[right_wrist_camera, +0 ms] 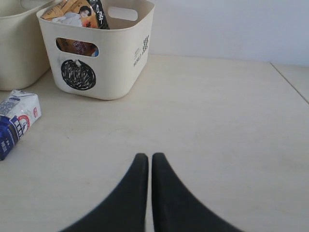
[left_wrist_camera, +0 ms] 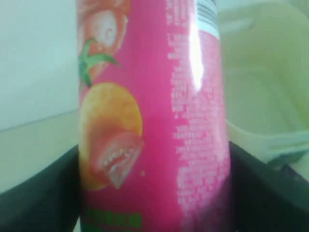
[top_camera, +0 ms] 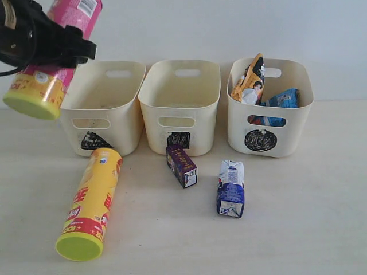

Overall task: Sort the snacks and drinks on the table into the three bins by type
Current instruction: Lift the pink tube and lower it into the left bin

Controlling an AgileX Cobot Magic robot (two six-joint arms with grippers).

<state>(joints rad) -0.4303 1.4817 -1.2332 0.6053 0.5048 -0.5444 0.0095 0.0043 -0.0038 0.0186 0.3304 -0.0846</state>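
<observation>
My left gripper (top_camera: pixel 60 48) is shut on the pink chip tube (top_camera: pixel 54 69), held tilted in the air left of the triangle bin (top_camera: pixel 106 91), green lid (top_camera: pixel 31 107) low; the tube fills the left wrist view (left_wrist_camera: pixel 154 121). The yellow chip tube (top_camera: pixel 92 203) lies on the table (top_camera: pixel 298 229) in front of that bin. The purple carton (top_camera: pixel 182 166) lies before the square bin (top_camera: pixel 180 91), the blue and white carton (top_camera: pixel 231 189) to its right (right_wrist_camera: pixel 14 123). The circle bin (top_camera: pixel 269 120) (right_wrist_camera: pixel 120 63) holds the orange-black bag (top_camera: pixel 249 80) and blue bag (top_camera: pixel 281 98). My right gripper (right_wrist_camera: pixel 150 157) is shut, empty, over bare table.
A pale wall (top_camera: pixel 229 28) rises behind the three bins. The table's right edge (right_wrist_camera: pixel 289 79) shows in the right wrist view. Bare table lies right of the blue and white carton.
</observation>
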